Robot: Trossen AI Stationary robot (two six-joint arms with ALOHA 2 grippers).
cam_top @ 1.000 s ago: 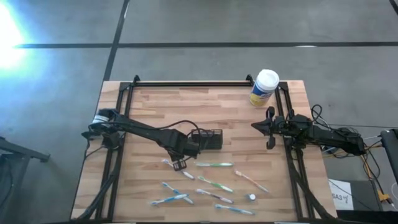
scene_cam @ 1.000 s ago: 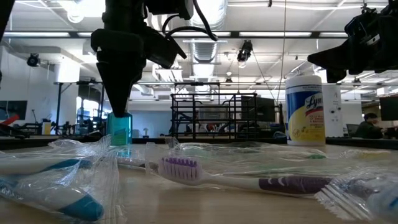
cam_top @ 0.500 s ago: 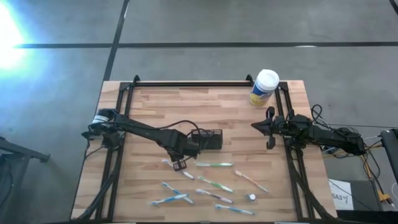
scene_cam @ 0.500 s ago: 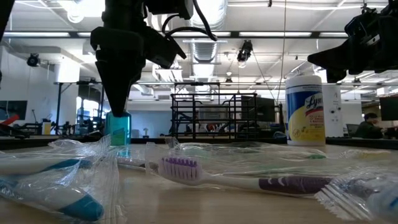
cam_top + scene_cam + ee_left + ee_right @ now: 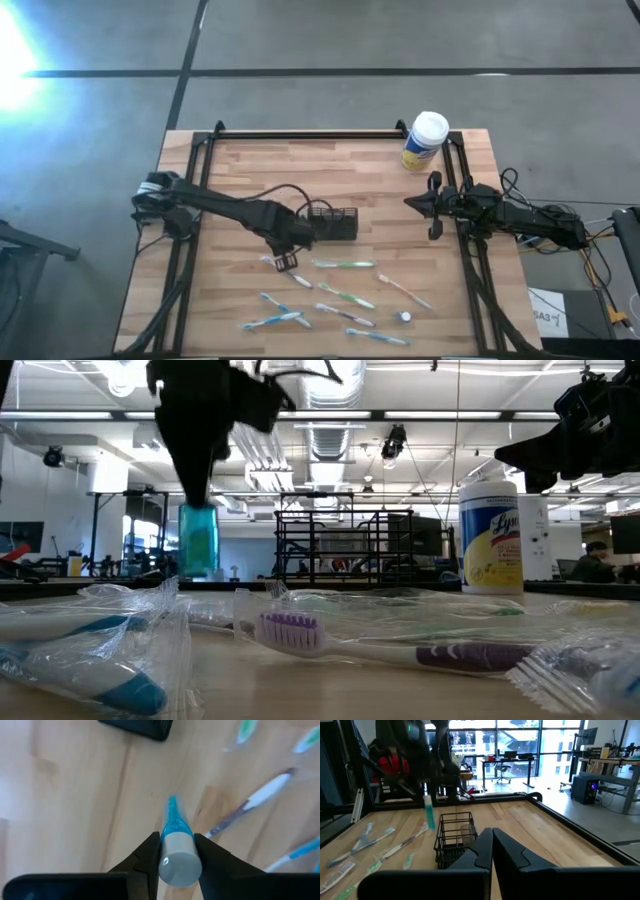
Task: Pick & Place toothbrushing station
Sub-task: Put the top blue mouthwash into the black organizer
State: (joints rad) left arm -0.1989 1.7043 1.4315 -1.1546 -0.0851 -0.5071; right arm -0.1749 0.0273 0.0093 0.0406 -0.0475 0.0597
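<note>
Black wire holder standing upright near the middle of the table.

The toothbrushing station [image 5: 339, 223] is seen as a small black box made of thin wire grid, open at the top, longer than it is tall. It is set flat on the wooden table [image 5: 240, 170], about at the centre in the high view. In the right wrist view the holder [image 5: 455, 839] is shown with its walls upright and something pale seen through its grid, which cannot be told. In the low view the holder [image 5: 345, 548] stands behind the wrapped toothbrushes [image 5: 390, 645].
</note>
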